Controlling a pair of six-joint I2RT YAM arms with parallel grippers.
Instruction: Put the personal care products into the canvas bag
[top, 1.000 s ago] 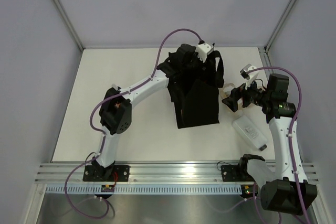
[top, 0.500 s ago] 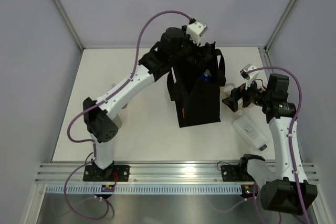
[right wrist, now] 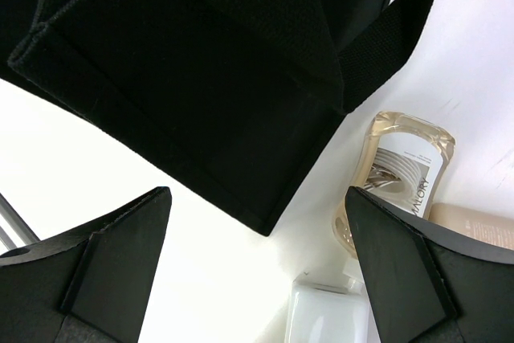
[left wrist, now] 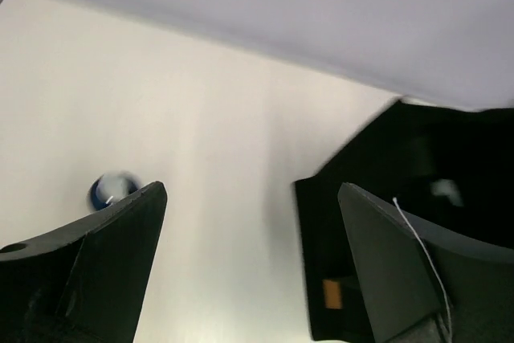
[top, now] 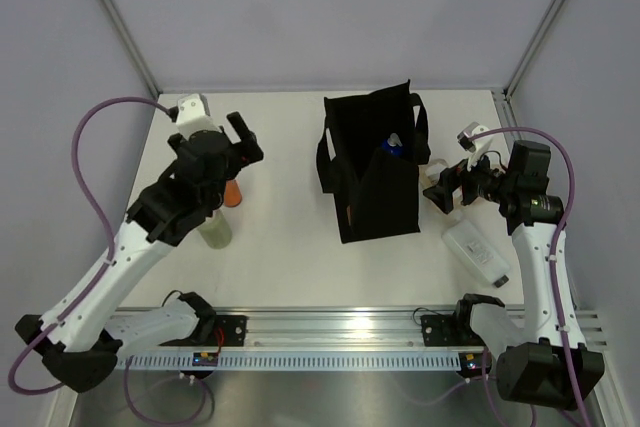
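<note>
The canvas bag stands upright mid-table, its mouth open. A blue-and-orange bottle shows inside it. My left gripper hangs open and empty well left of the bag, above an orange dark-capped bottle and a pale cream bottle. In the blurred left wrist view the gripper is open, with the bag on the right. My right gripper is open beside the bag's right wall. In its wrist view the gripper has a clear beige bottle and a flat white bottle near its right finger.
The flat white bottle lies right of the bag near the right arm. A beige pack lies beside the clear bottle. A small dark blue round thing shows blurred by the left finger. Grey walls close the table on three sides.
My left arm has come out of the bag's mouth and swung far left, its jaws opening. The blue-and-orange bottle now shows inside the bag. The right arm has not moved.
</note>
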